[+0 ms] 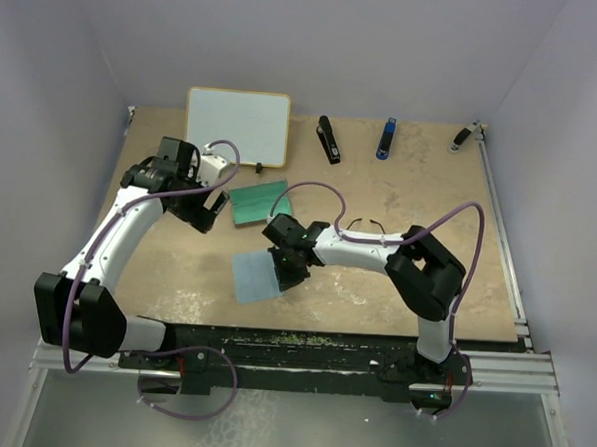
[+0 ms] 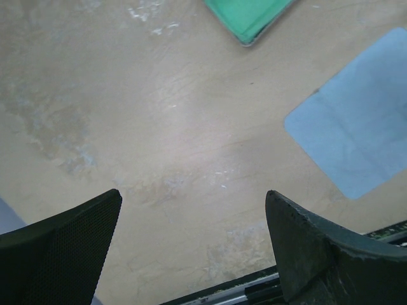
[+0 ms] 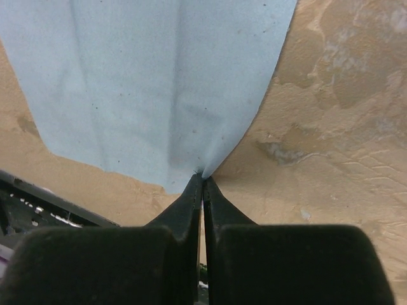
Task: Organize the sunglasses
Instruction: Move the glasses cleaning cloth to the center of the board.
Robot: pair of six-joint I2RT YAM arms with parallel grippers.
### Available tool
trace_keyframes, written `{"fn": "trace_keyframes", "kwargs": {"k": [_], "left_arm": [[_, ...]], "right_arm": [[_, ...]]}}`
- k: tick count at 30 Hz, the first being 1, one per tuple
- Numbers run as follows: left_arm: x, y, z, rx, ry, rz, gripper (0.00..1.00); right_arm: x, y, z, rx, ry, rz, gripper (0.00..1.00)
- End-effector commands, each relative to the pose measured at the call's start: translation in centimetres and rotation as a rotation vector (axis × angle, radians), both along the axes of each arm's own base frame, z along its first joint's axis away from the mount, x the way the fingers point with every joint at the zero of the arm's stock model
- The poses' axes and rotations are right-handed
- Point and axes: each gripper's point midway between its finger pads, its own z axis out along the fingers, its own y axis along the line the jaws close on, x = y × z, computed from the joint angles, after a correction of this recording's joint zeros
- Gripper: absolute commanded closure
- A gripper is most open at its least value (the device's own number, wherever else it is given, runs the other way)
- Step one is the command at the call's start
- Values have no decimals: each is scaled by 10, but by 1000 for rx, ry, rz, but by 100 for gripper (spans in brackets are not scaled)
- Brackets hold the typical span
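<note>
The sunglasses lie mid-table as thin dark wire, partly hidden behind my right arm. A light-blue cloth lies flat on the table, in front of a green case. My right gripper is shut on the cloth's near corner, and the fabric puckers into the pinched tips. My left gripper hangs open just left of the green case with only bare table between its fingers. The left wrist view also shows the cloth and the case's corner.
A whiteboard lies at the back left. A black stapler, a blue stapler and a small dark tool sit along the back. The metal rail borders the near edge.
</note>
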Motion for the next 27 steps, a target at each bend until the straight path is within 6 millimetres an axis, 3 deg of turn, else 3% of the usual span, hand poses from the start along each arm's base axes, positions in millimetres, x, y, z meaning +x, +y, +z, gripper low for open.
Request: {"fn": "trace_keyframes", "kwargs": {"k": [1,6,10,11,14,18,21,27], "left_arm": [[-14,-34,-8,-159,106,-103,3],[-6,-32,-29,-110,168,-106,4],[-3,-34,-27,-109,187,-123,9],[-3,-35,-27,-111,183,-135,13],[-4,-32,-38,-60,200,-178,38],[-3,-31,-62,-14,248,-225,52],[-6,-45,-76,-38,269,-293,66],[-13,-78,-92,-83,277,-398,68]], "right_arm": [[9,-26,-16,-150,-52,-76,100],[10,-2,-14,-67,-22,-92,100],[14,1,-24,-84,-16,-112,100],[12,0,-26,-88,-7,-116,100],[5,-3,-30,-84,22,-134,100],[-1,-5,-36,-68,38,-138,100],[-3,-4,-42,-51,41,-144,100],[-7,-9,-47,-45,51,-172,100]]}}
